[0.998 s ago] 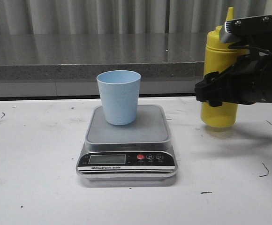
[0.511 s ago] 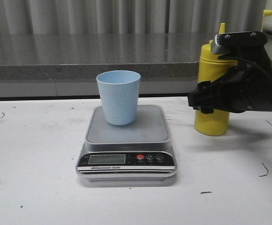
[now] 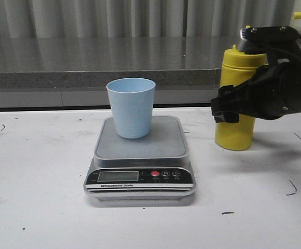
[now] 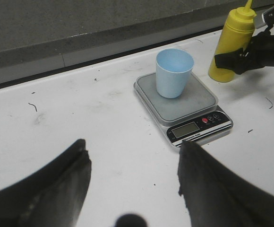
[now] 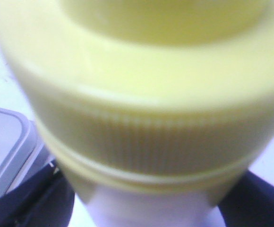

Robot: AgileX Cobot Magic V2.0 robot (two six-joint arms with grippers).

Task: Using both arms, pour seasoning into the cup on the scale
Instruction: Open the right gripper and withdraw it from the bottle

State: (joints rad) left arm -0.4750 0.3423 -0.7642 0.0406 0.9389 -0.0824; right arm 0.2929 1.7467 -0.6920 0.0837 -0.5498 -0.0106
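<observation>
The left gripper (image 4: 132,189) gapes open over bare table (image 3: 36,207). The cup (image 3: 131,106) stands upright on the scale (image 3: 140,155). Right of it, the seasoning (image 3: 235,132) stands upright (base on the table), between the open jaws of the right gripper (image 3: 228,109).

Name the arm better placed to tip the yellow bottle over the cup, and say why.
Right. The right gripper is already around the seasoning bottle, beside the scale holding the cup. The left gripper hangs open, well back from them.
</observation>
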